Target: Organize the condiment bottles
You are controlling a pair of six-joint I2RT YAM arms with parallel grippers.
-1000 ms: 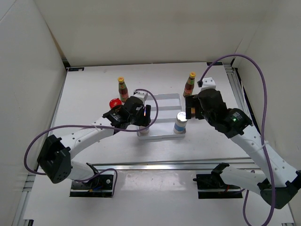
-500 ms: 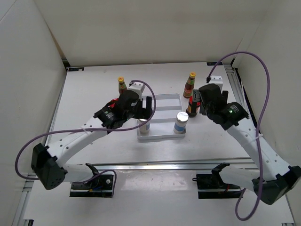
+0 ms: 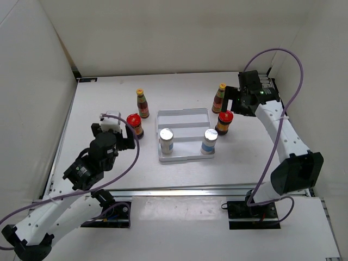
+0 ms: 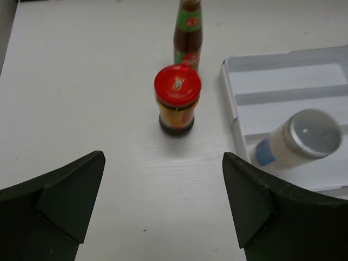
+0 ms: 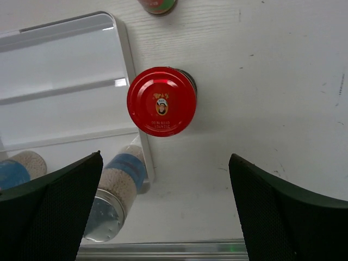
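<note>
The left fingers [image 4: 65, 201] are spread wide and hold nothing, poised high over the table [image 3: 98, 98]. Straight ahead of their gap, well clear of both tips, the left red-lidded jar [image 4: 177, 98] stands upright. Just beyond it and a touch to the right stands the left sauce bottle [image 4: 188, 32], whose yellow cap shows only in the top view. Ahead of the right-hand finger of this pair lies the white tray [image 4: 288, 76], with the jar beside its left edge and apart from it. The left shaker [image 4: 299, 138] stands in the tray's near compartment, closest to that same finger. The right shaker [image 3: 209, 140] stands at the other end of the same compartment, and both are upright in the top view. The right fingers [image 5: 49, 212] are also wide apart and empty, pointing down at the table. The right red-lidded jar [image 5: 161, 101] sits in line with their gap, ahead of both tips and untouched. It is right at the tray's right edge, outside it, though I cannot tell whether the two touch. Past the jar, further from the tips, the right sauce bottle [image 3: 219, 98] stands upright on the table, outside the tray.
</note>
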